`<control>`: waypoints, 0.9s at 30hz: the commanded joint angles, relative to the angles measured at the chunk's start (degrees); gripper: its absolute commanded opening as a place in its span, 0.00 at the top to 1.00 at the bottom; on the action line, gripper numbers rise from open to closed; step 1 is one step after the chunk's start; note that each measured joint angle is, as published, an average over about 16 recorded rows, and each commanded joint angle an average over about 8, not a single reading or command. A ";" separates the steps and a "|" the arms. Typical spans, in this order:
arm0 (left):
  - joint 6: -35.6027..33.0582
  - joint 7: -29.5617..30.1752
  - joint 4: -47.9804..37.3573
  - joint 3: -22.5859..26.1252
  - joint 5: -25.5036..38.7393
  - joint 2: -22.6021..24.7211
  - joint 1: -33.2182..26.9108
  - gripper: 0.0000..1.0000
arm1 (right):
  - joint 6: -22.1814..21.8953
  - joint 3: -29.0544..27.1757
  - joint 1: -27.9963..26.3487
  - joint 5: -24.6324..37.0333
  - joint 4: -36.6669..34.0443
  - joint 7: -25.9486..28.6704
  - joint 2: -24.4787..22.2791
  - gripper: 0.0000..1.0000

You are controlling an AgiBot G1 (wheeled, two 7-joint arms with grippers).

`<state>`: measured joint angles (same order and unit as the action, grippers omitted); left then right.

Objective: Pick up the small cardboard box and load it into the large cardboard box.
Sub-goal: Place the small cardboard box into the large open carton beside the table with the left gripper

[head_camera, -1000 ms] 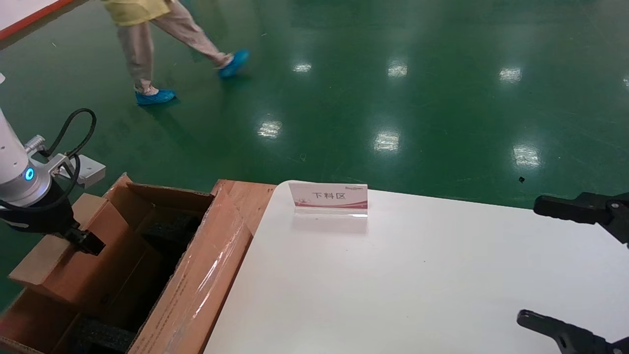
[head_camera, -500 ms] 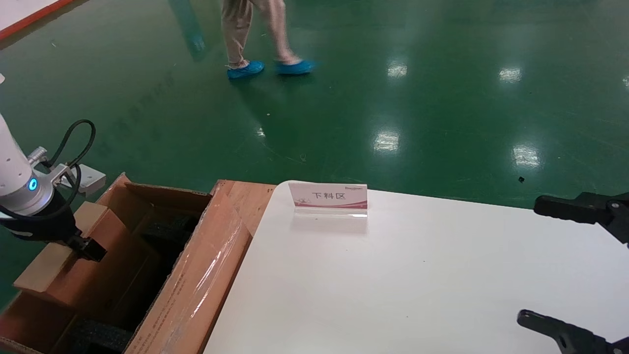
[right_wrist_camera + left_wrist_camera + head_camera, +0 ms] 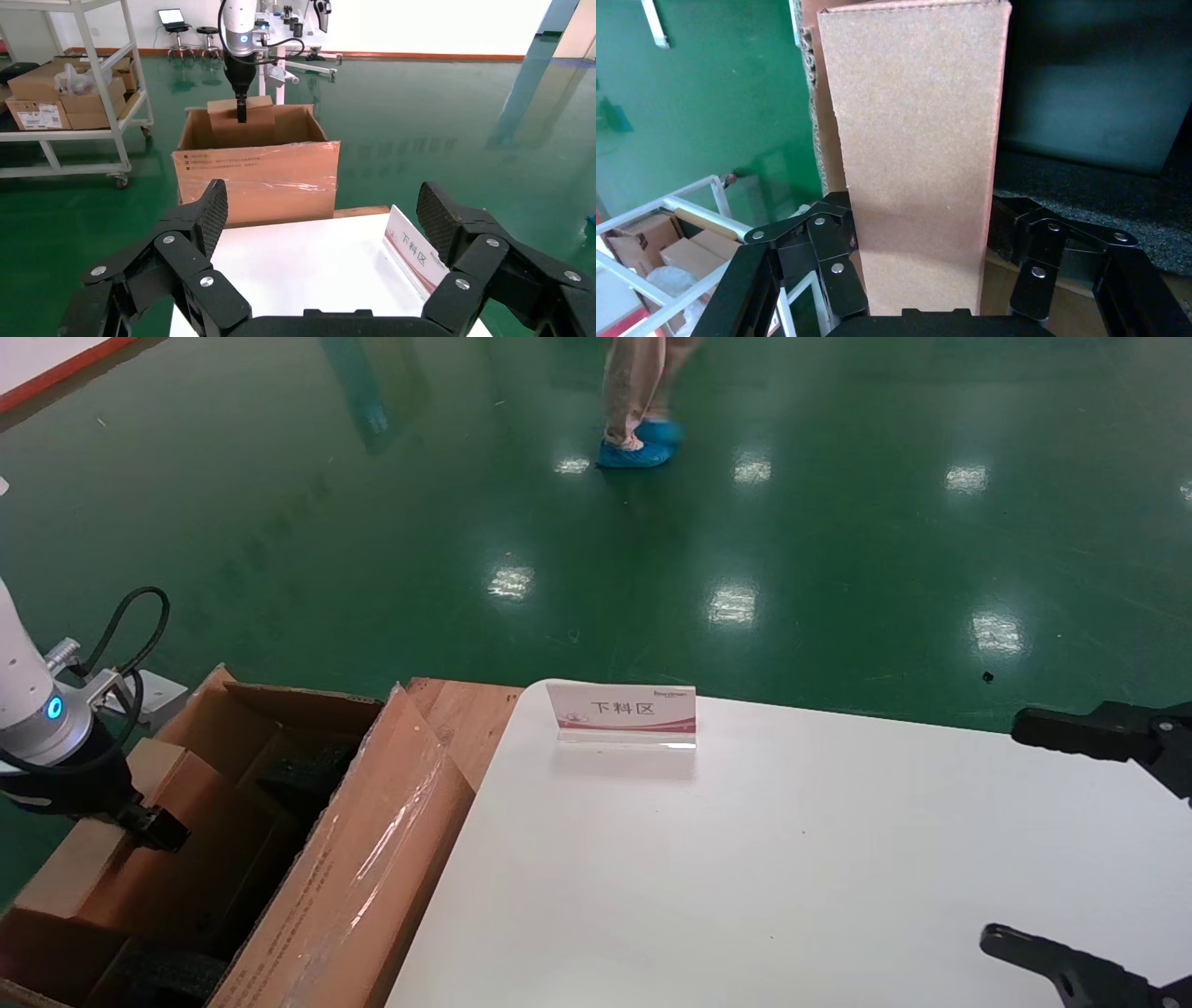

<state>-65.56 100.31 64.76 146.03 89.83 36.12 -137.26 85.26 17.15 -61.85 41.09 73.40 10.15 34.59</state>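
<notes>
Small cardboard box (image 3: 140, 840) hangs clamped in the left claw (image 3: 149, 826), partly sunk into the large cardboard box (image 3: 363, 859) at the wall farthest from the counter (image 3: 792, 859). Its long axis runs along that wall, with the black foam (image 3: 1088, 189) off to its side. Right claw (image 3: 320, 232) idles wide open and empty over the counter, well apart from that carton.

Left gripper (image 3: 916, 270) low at far left, pointing down, fingers clamped both sides of load. Right gripper (image 3: 1085, 845) parked at right, jaws wide apart.
</notes>
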 commanded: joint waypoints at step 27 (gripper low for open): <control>0.04 -0.19 -0.29 0.09 -0.10 -0.08 0.41 0.00 | -0.02 0.01 0.01 -0.02 -0.01 -0.01 -0.01 0.00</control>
<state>-65.51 100.12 64.47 146.10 89.69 36.04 -136.85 85.24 17.15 -61.84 41.07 73.39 10.14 34.58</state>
